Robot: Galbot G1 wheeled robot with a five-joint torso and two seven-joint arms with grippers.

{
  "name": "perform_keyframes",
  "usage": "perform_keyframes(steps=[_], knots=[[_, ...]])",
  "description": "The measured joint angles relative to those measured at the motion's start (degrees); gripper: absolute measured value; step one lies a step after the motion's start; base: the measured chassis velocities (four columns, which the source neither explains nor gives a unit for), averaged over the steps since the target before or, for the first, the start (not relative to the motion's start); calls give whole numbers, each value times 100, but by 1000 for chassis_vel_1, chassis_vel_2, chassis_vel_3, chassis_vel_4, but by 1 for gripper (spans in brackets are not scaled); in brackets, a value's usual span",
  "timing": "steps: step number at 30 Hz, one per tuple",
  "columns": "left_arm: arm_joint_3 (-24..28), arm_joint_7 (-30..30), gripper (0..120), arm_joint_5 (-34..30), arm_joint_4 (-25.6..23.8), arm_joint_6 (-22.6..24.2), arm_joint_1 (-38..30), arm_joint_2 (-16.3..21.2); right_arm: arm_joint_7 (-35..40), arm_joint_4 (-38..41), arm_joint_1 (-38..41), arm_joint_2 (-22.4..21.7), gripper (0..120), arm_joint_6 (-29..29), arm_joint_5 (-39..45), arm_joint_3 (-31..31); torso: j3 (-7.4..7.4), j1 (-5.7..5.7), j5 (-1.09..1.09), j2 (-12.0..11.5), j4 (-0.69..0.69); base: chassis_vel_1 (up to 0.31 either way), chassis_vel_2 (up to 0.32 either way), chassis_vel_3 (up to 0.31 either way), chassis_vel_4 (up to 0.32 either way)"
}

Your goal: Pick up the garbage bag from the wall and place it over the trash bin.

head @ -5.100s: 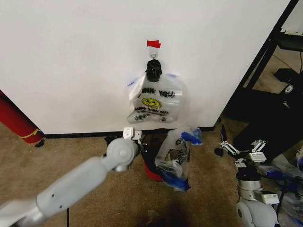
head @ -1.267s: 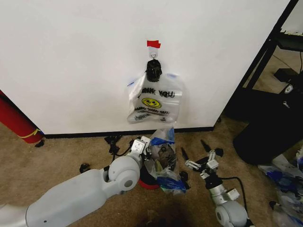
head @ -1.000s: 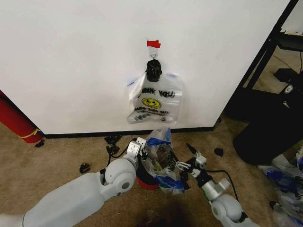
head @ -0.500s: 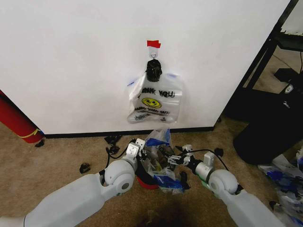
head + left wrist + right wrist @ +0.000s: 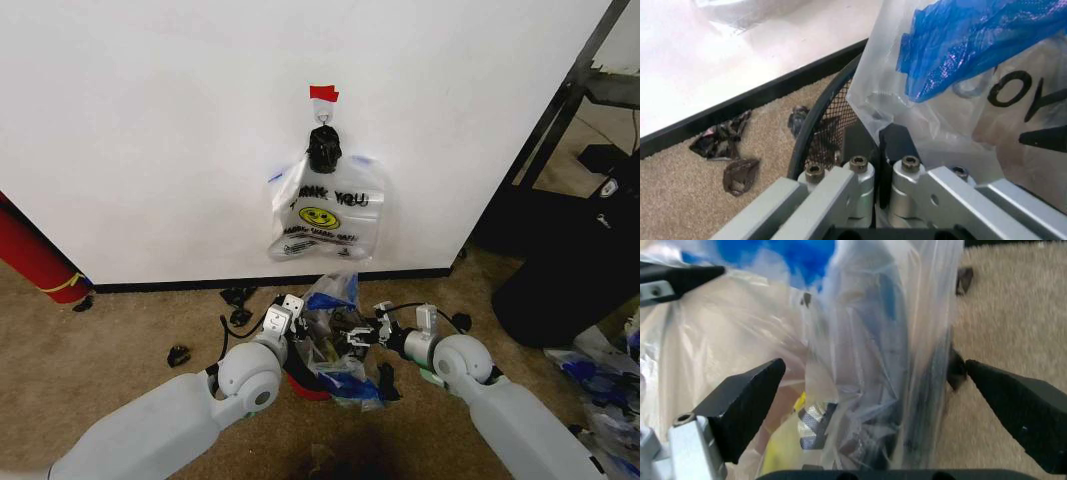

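Against the back of the scene, largest first:

1. wall (image 5: 150, 120): plain white, black baseboard along the carpet. A hook under a small red tape piece (image 5: 323, 93) carries a second bag (image 5: 325, 215) with black "THANK YOU" lettering and a yellow smiley; not the item being fitted.

2. garbage bag (image 5: 335, 335): thin, see-through, blue patches. Off the wall and down at floor level below the hook, bunched over and around the bin. Fetching step judged complete. In the right wrist view its film (image 5: 867, 340) hangs in loose vertical folds, not drawn flat.

3. trash bin (image 5: 305, 372): black mesh with red base, standing on the carpet just beside the baseboard. In the left wrist view the rim and mesh (image 5: 823, 130) stand bare on the wall side, plastic beginning just inside it. Judgement: mouth not yet seated around the whole rim; spreading remains.

4. left gripper (image 5: 285, 322): at the bin's left edge, fingers pressed together on a fold of bag plastic (image 5: 890, 145) at the rim.

5. right gripper (image 5: 362, 335): reaching in from the bin's right side, fingers (image 5: 750, 395) spread wide with bag folds lying between them; nothing clamped.

6. Small dark scraps (image 5: 180, 354) on the carpet near the baseboard, some close beside the bin.
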Motion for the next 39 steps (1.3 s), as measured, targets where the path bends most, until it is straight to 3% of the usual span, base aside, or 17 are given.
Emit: perform_keyframes(steps=[6,10,17,28,30,39], knots=[[4,-2,0,5,-6,-5,3,5,287,146,17,-18,88,-231,183,68,1,0,2,-2,4,0,0,0,0],[28,-9,0,20,17,-32,1,-4,667,368,-103,-97,69,-236,366,133,1,0,2,-1,1,0,0,0,0],[41,-16,0,50,21,-40,17,-13,996,517,-162,-92,48,-224,495,159,1,0,2,-2,1,0,0,0,0],[-100,-5,0,249,-200,-48,377,68,1851,737,-323,56,5,-173,814,132,1,0,1,-1,2,0,0,0,0],[-141,5,0,320,-263,-50,475,98,1995,811,-398,88,0,-168,860,130,1,0,1,-2,2,0,0,0,0],[-375,79,0,501,-538,-107,752,226,2877,1240,-706,161,0,201,1016,135,0,0,1,-1,1,0,0,0,0]])
